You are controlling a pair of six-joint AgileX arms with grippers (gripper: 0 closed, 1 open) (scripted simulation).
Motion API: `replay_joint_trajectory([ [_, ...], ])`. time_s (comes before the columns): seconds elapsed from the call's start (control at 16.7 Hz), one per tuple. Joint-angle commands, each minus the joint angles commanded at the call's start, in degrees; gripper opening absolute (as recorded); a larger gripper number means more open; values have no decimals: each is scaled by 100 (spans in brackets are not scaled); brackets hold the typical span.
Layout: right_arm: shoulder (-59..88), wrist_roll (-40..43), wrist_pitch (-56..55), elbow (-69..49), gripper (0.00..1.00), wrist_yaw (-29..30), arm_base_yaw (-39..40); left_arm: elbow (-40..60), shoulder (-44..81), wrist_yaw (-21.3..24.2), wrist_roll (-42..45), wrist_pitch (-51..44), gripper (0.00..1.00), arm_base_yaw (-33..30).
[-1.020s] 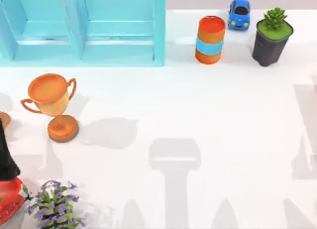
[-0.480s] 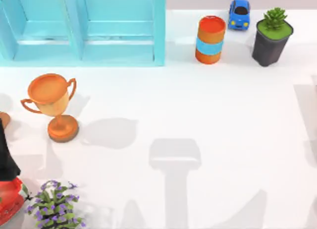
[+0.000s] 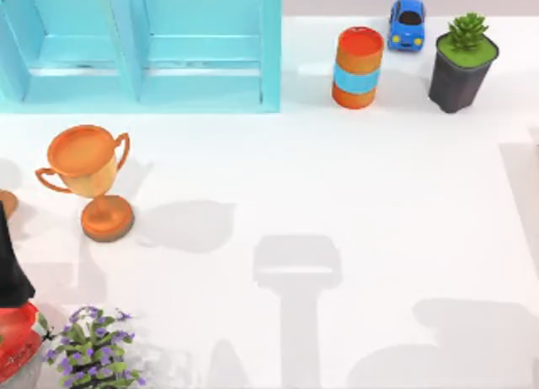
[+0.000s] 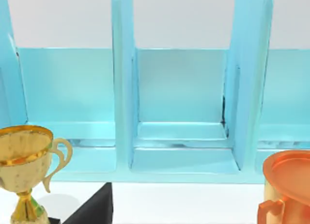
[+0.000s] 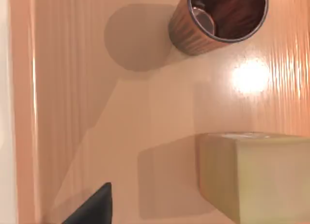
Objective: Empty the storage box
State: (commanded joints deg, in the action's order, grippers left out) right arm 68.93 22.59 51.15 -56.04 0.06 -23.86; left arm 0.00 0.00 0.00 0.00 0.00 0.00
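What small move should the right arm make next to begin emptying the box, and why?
Probably bring the right gripper, which is above the floor of the storage box, over the pale block and lower it. The block and a brown cup lie inside, and the block looks nearer. The left arm idles facing the cyan shelf.

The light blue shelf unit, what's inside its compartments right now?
In the left wrist view, the middle bay of the light blue shelf unit is bare, floor and back wall. The side bays look bare where visible; their outer parts run out of frame.
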Motion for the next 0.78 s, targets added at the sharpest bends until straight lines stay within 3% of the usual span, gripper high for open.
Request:
replay_joint_trajectory([
  [0.42, 2319, 729, 1688, -1781, 100, 12, -772, 0, 0, 0, 0, 0, 100, 0],
  [0.78, 2670, 865, 1992, -2095, 100, 29, -915, 0, 0, 0, 0, 0, 100, 0],
])
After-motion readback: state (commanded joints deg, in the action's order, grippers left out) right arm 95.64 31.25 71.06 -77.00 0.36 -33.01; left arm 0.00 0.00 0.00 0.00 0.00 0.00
